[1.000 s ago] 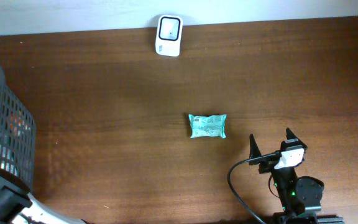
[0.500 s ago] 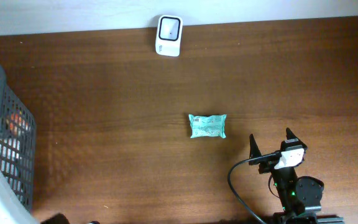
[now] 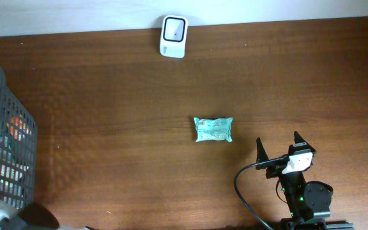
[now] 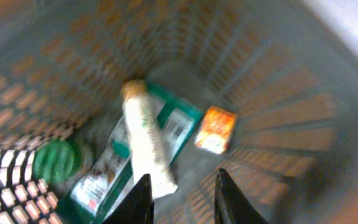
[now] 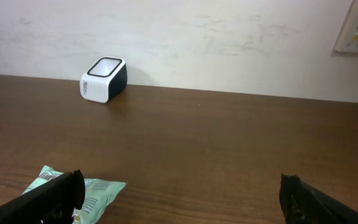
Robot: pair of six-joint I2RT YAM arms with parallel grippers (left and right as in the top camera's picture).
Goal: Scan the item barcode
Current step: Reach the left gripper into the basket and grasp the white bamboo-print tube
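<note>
Overhead, the green packet (image 3: 213, 129) lies mid-table, with the white scanner (image 3: 173, 36) at its 11 o'clock by the far edge and the right gripper (image 3: 279, 147) at its 4 o'clock, spread wide and empty. Only the left wrist view looks into the grey basket (image 4: 278, 118): the left gripper (image 4: 180, 196), narrowly parted and holding nothing, hangs over a cream tube (image 4: 145, 140) lying across a green box (image 4: 179, 121).

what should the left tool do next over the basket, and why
Probably lower the left tool a little toward the white cream-capped tube. Its fingers stand slightly apart with nothing between them, and the tube lies just ahead, on top of a green carton in the grey mesh plastic basket, so it looks easiest to take for scanning.
</note>
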